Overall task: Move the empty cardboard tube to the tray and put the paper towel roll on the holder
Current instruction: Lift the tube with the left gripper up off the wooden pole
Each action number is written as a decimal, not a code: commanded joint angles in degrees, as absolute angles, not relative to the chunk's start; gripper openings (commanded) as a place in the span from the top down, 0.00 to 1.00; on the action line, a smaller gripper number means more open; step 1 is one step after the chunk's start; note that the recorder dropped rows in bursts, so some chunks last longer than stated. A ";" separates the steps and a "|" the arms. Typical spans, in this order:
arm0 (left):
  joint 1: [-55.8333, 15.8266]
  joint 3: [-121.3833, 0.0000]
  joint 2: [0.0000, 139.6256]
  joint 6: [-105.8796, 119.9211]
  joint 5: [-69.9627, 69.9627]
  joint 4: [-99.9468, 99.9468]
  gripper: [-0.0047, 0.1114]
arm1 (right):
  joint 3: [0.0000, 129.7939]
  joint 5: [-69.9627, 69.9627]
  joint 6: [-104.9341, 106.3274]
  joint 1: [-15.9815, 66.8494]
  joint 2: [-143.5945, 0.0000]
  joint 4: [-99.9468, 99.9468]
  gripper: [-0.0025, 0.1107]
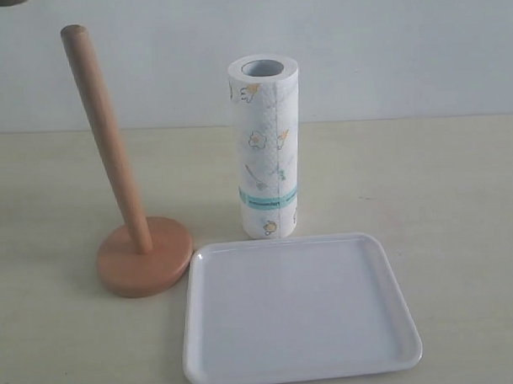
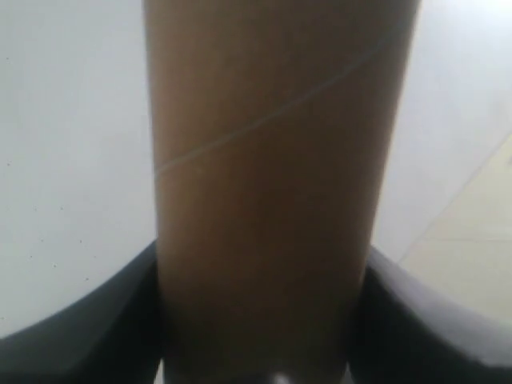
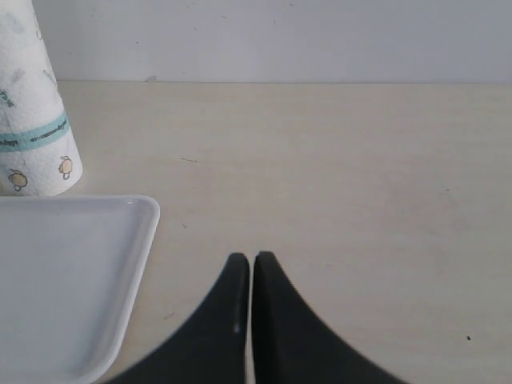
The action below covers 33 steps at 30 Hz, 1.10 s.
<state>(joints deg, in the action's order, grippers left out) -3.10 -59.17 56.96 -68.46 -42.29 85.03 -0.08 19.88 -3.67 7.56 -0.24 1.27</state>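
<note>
Brown cardboard tube (image 2: pixel 272 200) is squeezed tight in the left hand (image 2: pixel 264 320). The right hand (image 3: pixel 253 272) is closed, holding nothing.

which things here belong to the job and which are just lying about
Job: cardboard tube (in the left gripper), tray, paper towel roll, holder.
Lying about: no stray items; just the table and the shut right gripper, holding nothing.

The holder (image 1: pixel 112 155) is smooth, matt wood and the tray (image 1: pixel 299 313) glossy white. The paper towel roll (image 1: pixel 266 149) is soft, faintly textured printed paper; the cardboard tube (image 2: pixel 268 184) is dull brown with a fine spiral seam.
</note>
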 commanded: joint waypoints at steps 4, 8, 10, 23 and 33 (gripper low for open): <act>-4.02 -59.63 54.46 -75.60 -42.14 99.95 0.92 | 0.00 19.10 -3.95 7.38 0.00 1.68 0.97; -7.04 -59.64 53.97 -75.98 -43.89 99.95 0.92 | 0.00 19.10 -3.95 7.38 0.00 1.68 0.97; -9.09 -60.16 53.97 -76.73 -43.88 99.95 0.92 | 0.00 19.10 -3.95 7.38 0.00 1.68 0.97; -27.04 -60.33 57.30 -83.61 -36.71 96.15 0.92 | 0.00 19.10 -3.95 7.38 0.00 1.68 0.97; -40.35 -60.33 65.25 -85.47 -21.36 99.95 0.92 | 0.00 19.10 -3.95 7.38 0.00 1.68 0.97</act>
<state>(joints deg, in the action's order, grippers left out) -37.45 -59.88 63.44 -86.20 -27.00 99.98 -0.08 19.88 -3.67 7.56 -0.24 1.27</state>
